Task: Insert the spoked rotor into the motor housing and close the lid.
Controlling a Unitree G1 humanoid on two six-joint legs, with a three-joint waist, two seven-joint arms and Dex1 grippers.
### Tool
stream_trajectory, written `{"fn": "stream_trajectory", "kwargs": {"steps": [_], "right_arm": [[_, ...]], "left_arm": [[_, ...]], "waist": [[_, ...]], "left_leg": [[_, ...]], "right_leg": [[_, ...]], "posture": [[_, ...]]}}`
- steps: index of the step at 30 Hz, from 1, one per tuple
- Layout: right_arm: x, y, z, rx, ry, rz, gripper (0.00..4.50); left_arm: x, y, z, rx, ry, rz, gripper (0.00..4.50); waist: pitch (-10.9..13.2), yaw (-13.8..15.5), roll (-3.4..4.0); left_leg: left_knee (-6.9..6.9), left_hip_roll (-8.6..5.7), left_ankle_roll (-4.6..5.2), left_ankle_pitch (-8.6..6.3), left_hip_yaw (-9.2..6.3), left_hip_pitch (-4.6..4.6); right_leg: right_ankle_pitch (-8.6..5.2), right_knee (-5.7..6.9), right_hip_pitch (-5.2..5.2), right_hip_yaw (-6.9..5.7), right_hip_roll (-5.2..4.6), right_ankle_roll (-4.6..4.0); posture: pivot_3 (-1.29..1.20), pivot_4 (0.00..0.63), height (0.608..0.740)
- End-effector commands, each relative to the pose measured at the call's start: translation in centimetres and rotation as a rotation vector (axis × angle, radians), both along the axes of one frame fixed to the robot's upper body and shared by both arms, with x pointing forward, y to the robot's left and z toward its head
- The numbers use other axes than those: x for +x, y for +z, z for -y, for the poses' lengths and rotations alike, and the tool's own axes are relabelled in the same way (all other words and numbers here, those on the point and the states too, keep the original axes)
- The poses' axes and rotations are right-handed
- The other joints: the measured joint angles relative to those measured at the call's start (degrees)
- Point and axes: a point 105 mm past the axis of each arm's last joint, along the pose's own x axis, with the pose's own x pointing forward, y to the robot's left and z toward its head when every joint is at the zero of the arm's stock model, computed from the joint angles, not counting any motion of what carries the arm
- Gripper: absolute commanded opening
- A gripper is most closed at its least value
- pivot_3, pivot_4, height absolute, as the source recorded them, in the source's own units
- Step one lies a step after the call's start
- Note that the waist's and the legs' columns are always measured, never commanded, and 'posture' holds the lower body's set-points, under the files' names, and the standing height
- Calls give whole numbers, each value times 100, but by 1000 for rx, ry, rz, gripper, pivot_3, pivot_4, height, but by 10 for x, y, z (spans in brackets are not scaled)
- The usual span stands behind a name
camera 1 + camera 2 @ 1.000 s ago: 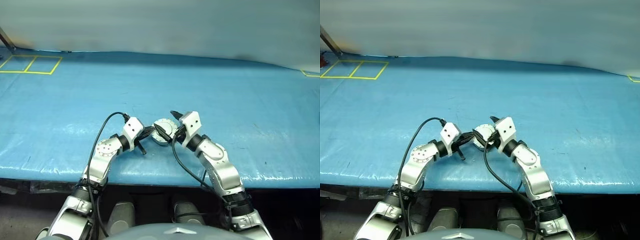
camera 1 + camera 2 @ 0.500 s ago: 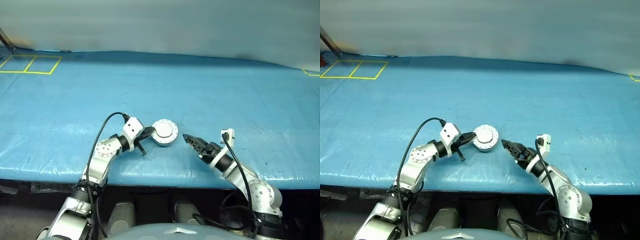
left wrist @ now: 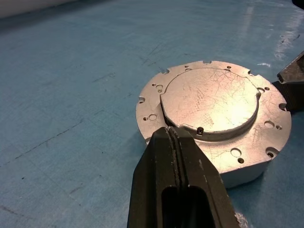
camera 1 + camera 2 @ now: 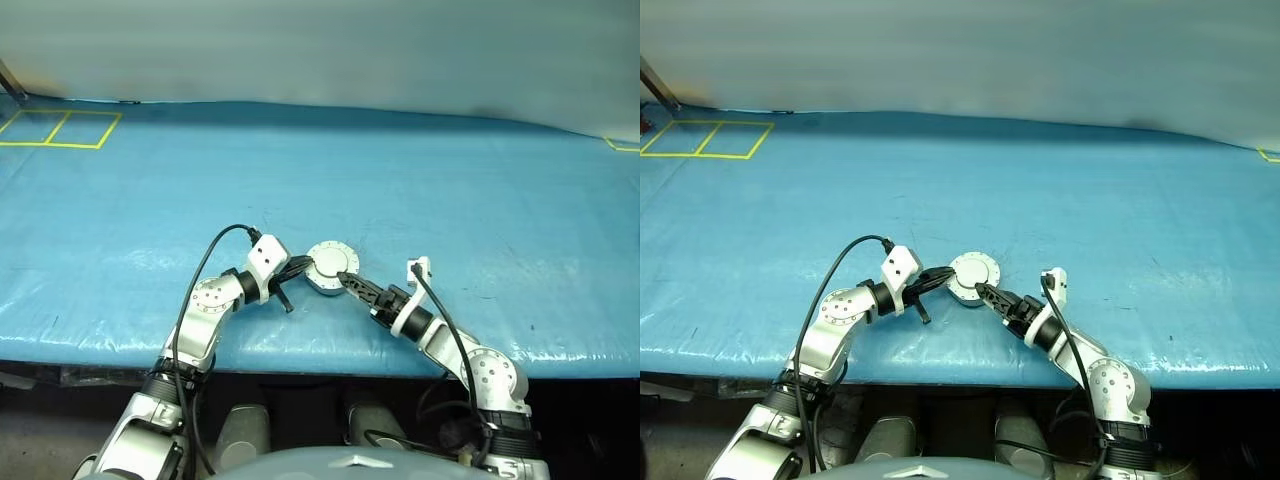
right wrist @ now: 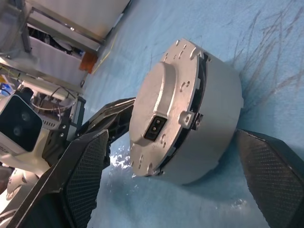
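A: Motor housing (image 4: 331,267), lid (image 3: 211,102) down on top of it, near the front edge of the blue sheet (image 4: 420,190). Sitting flat, between the two grippers.

B: Surface?

A: Glossy blue covering, creased and scuffed, draped over the table. Yellow taped rectangles (image 4: 55,128) at the far left corner, a bit of yellow marking at the far right. Pale plain wall (image 4: 320,50) behind. In the right wrist view, a metal-framed rack with clutter beyond the table.

B: Left gripper (image 4: 293,272)?

A: Fingers pressed together, no gap, tip resting at the lid's edge on its left side. Same place as a second ago.

B: Right gripper (image 5: 175,187)?

A: Spread wide, one finger either side of the housing wall in its wrist view, low and nearly level. Not clear whether touching. A second ago up over the lid from the right, wrist raised; half a second ago drawn back to the right and well apart; now close in again, tip just beside the housing's near right side.

B: Materials?

A: Lid of dull silver-grey metal, finely scratched, a raised round centre, small drilled holes and notches round the rim. Housing wall smooth, cylindrical, with a small rectangular socket on the lid face and a little lug at the seam. Fingers (image 3: 178,190) matte black; the right ones with cross-hatched pads (image 5: 83,183). Arms silver and white with black cables.
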Motion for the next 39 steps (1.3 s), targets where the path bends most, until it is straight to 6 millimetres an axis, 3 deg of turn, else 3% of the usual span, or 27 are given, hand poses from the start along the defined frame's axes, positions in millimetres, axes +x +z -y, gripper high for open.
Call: {"fn": "stream_trajectory", "kwargs": {"steps": [1, 5, 6, 8, 15, 17, 24, 30, 35, 39], "right_arm": [[2, 4, -6, 19, 12, 17, 4460], [1, 3, -8, 21, 20, 17, 4460], [1, 5, -7, 28, 12, 26, 4285], [1, 13, -7, 76, 10, 54, 3862], [-3, 23, -15, 99, 56, 107, 1564], [-3, 23, -18, 101, 59, 110, 1160], [-1, 19, -24, 112, 54, 89, 1160], [1, 5, -19, 82, 1, 17, 1160], [1, 6, -18, 169, -25, -27, 1160], [1, 15, -24, 289, -7, -44, 1160]], "left_arm": [[-6, -9, 6, 25, -21, -30, 0], [-7, -10, 5, 28, -16, -31, 0], [-7, -10, 5, 28, -16, -31, 0], [-7, -10, 5, 30, -16, -31, 0], [-7, -9, 4, 33, -11, -26, 0], [-7, -7, 5, 27, -11, -22, 0], [-8, 1, 8, 19, -27, 14, 0], [-24, 49, 12, -164, -116, 81, 0], [-32, 75, -6, -229, -131, 89, 0], [-20, 83, -33, -282, -2, 75, 0]], "waist": [[0, 4, 0], [0, 4, 0], [0, 3, 0], [0, 4, 0], [1, 0, 1], [1, 0, 2], [1, -11, 2], [9, -50, 7], [11, -60, 10], [13, -87, 11]], "left_leg": [[0, 0, 0, 0, 0, 0], [-6, -1, 0, 0, 1, -1], [-8, -1, 0, 0, 0, -1], [-10, -1, 0, 0, -1, -1], [-16, 1, 0, 0, -1, -26], [-16, 1, 0, 0, -3, -30], [-15, 1, 0, 0, -2, -35], [-16, 7, 0, 0, -2, -55], [-17, 13, 0, 0, -6, -58], [-19, 20, 0, 0, -8, -55]], "right_leg": [[0, 0, 0, 0, 0, 0], [0, -4, 0, 1, -2, 0], [0, -5, -1, 0, -2, 0], [0, -4, -2, -1, -1, 0], [3, 1, -35, 0, 3, 7], [4, 4, -39, -3, 3, 10], [14, 5, -46, -3, 3, 26], [14, 9, -70, -2, 7, 26], [14, 10, -72, -7, 12, 24], [10, 14, -72, -9, 21, 19]], "posture": [[0, 150, 740], [0, 150, 740], [0, 150, 740], [0, 150, 740], [0, 150, 740], [0, 150, 740], [0, 150, 740], [0, 150, 740], [0, 150, 740], [0, 150, 740]]}}
